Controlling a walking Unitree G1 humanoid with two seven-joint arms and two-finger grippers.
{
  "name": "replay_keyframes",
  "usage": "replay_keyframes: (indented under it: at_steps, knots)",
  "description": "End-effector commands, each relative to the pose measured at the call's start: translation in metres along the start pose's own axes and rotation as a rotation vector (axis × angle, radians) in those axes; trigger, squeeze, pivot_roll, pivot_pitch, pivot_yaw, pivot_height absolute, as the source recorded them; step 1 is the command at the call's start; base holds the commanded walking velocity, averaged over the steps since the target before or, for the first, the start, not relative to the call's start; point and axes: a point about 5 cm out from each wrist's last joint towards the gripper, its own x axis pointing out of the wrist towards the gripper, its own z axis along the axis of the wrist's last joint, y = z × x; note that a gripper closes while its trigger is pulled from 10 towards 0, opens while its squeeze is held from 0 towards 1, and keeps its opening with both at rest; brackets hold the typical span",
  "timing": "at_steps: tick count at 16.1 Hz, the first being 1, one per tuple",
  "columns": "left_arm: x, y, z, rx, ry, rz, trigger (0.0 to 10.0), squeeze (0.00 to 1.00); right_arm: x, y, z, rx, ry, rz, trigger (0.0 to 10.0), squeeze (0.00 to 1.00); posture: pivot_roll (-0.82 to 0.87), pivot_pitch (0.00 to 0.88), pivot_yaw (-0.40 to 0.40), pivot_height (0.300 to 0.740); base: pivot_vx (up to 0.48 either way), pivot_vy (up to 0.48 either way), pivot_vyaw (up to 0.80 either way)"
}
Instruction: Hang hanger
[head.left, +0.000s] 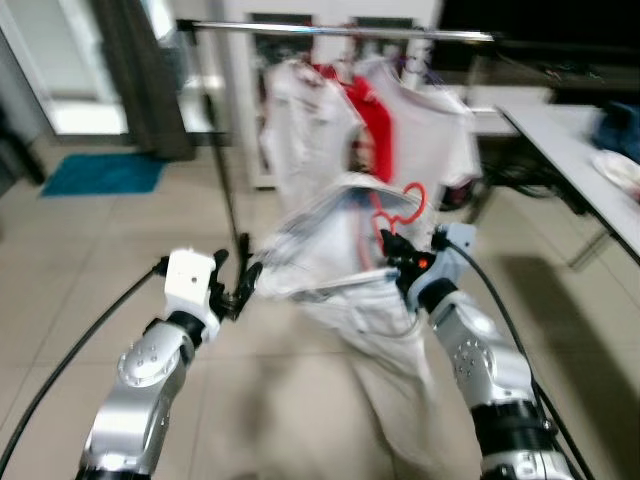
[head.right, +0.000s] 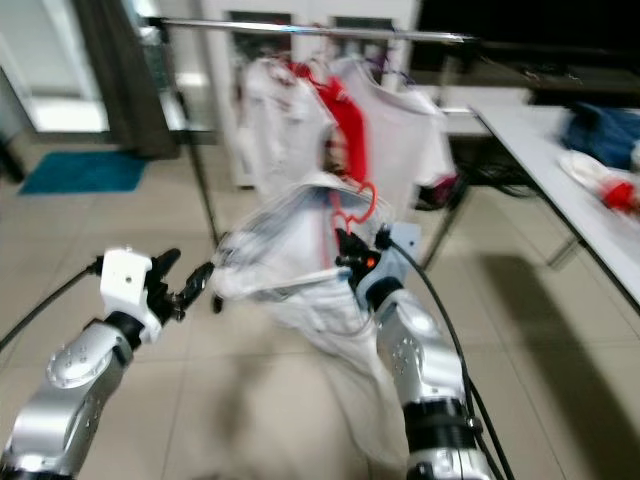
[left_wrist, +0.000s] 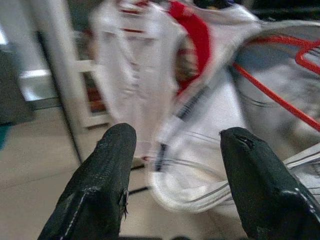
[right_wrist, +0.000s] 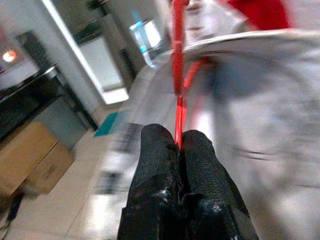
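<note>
— Beige floor tiles (head.left: 90, 250) are spreading out under a clothes rail (head.left: 340, 32), and a grey table (head.left: 580, 150) is standing on the robot's right. What is hanging up there?

— White garments (head.left: 300, 120) and a red one (head.left: 375, 125) are hanging from the rail, all rather blurred.

— And the hanger?

— A red hanger (head.left: 405, 205) is sitting in front of the rail, below the bar, with a white shirt (head.left: 330, 260) draped on it.

— What is gripping it?

— The right gripper (right_wrist: 178, 145) is pinching the hanger's red wire, its fingers (right_wrist: 200, 155) pressed together around it.

— And the other one?

— The left gripper (left_wrist: 175, 165) is holding its fingers wide apart, gripping nothing, right beside the rim of the shirt's wide main opening. Whether it is touching the cloth, I cannot tell.

— Anything else in the room?

— A blue mat (head.left: 105, 172) is lying near a dark curtain (head.left: 140, 75).
</note>
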Motion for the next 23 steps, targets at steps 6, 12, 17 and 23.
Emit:
replay_keyframes:
  at_steps: [6,12,17,23]
  knots:
    - [-0.0027,0.0046,0.0001,0.001,0.006,0.012,10.0,0.0,0.0079,0.022,0.0109,-0.017,-0.037,0.106,10.0,0.0,0.02,0.0,-0.015,0.74,0.356,0.0,0.22]
    - [-0.0032,0.0051,0.0001,0.002,0.007,0.013,10.0,0.0,0.0088,0.0234,0.0105,-0.012,-0.033,0.118,10.0,0.0,0.03,0.0,-0.021,0.74,0.356,0.0,0.0]
    - [-0.0039,0.0052,0.0006,0.008,0.007,0.018,10.0,0.0,0.0098,0.025,0.0112,-0.015,-0.032,0.131,10.0,0.0,0.04,0.0,-0.024,0.74,0.36,0.0,0.0]
    - [-0.0046,0.006,0.0007,0.013,0.009,0.017,10.0,0.0,0.0103,0.0273,0.0099,-0.012,-0.027,0.143,10.0,0.0,0.04,0.0,-0.023,0.74,0.358,0.0,0.0]
